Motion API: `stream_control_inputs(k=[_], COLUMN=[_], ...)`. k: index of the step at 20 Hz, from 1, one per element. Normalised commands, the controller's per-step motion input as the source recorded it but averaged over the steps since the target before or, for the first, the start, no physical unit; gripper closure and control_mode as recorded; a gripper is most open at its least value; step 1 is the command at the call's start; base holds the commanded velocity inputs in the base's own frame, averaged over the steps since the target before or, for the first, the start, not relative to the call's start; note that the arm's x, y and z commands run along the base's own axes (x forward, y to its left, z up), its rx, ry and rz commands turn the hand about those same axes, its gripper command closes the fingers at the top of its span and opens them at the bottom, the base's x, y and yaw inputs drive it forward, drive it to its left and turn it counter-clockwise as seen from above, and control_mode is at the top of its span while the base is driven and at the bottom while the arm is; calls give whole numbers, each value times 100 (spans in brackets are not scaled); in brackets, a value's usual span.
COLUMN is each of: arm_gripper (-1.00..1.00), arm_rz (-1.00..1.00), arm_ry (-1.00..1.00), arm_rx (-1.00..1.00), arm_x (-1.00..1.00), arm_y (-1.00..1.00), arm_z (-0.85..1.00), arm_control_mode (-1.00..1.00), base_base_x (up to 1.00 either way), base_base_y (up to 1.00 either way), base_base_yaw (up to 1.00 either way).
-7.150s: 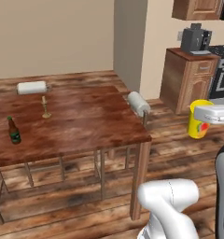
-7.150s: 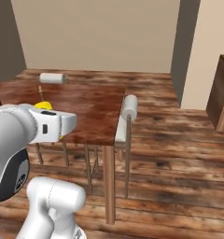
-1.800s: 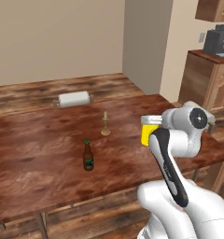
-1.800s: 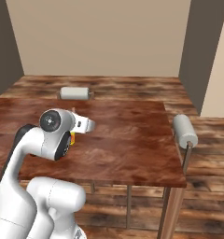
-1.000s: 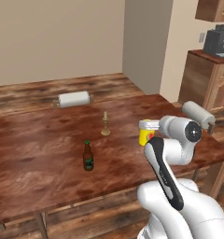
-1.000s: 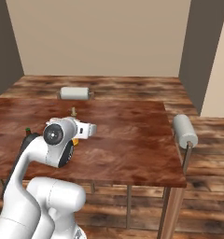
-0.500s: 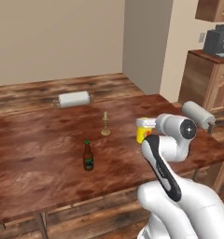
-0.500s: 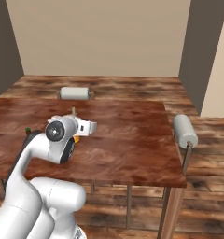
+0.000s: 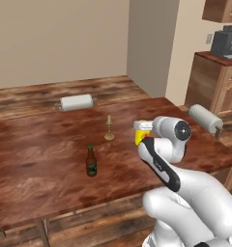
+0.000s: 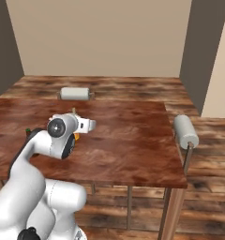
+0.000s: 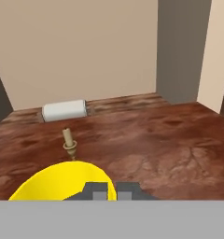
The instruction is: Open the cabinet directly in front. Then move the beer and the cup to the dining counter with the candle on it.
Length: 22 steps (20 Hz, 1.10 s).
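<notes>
Your jaws are closed on the rim of the yellow cup [image 9: 141,132], mid-frame over the worktop [image 9: 36,159], right of the candle [image 9: 108,129]. It looks light, rigid, slick; keep hold at the rim.

A home kitchen-diner: wooden dining counter [image 9: 36,144], candle [image 9: 109,128], wall cabinet [image 9: 222,10].

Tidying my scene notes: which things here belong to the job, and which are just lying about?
Job:
- cup, held in the shut tool
- beer
- candle
- dining counter

Lying about:
- white chair backrest at the far edge
- second chair backrest
- coffee machine
</notes>
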Motion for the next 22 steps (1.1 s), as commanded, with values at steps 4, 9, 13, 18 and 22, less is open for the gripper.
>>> stream_control_inputs(k=[4, 9, 13, 18, 22], arm_gripper=[100, 100, 100, 100, 100], arm_rz=[0, 0, 0, 0, 0], arm_ry=[0, 0, 0, 0, -4], arm_rx=[0, 0, 0, 0, 0], arm_x=[12, 10, 11, 7, 3], arm_y=[4, 0, 0, 0, 0], arm_z=[-28, -28, -30, -21, -7], arm_control_mode=[-100, -100, -100, -100, -100], base_base_x=[0, 0, 0, 0, 0], base_base_y=[0, 0, 0, 0, 0], base_base_yaw=[0, 0, 0, 0, 0])
